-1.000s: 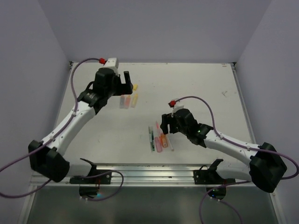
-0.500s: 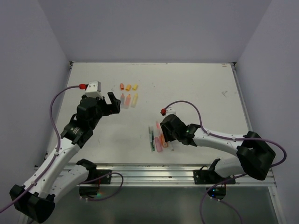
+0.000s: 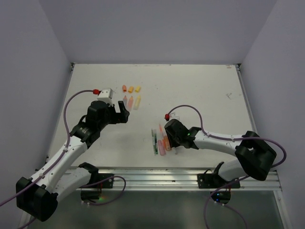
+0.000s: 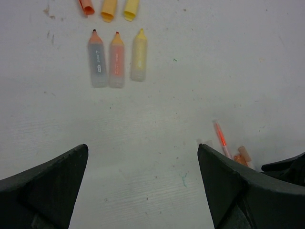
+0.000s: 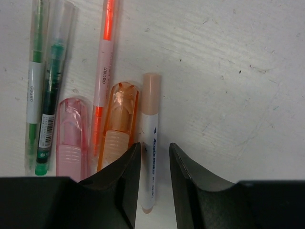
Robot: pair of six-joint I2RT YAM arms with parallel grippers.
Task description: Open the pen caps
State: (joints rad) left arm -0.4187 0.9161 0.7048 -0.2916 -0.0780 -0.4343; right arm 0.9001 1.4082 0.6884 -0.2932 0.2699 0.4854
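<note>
Three pulled-off pen caps [image 4: 108, 8] lie in a row at the back; they also show in the top view [image 3: 130, 88]. Below them lie three uncapped highlighters [image 4: 116, 61]. My left gripper [image 4: 143, 186] is open and empty, hovering just on the near side of them [image 3: 122, 114]. Several capped pens [image 3: 161, 141] lie side by side at centre. My right gripper [image 5: 155, 150] is down on this group, narrowly open, with its fingers either side of a white marker [image 5: 151, 138] with a peach cap [image 5: 152, 93]. There is a gap on the marker's right.
Beside the white marker lie an orange highlighter [image 5: 119, 124], a thin orange pen [image 5: 106, 62], a pink highlighter [image 5: 71, 138] and two green pens [image 5: 43, 81]. The table's back edge [image 3: 152, 64] meets the wall.
My left arm pulled back from over the caps toward the near side, then drifted right. My right gripper moved down onto the pen group, around the white marker.
</note>
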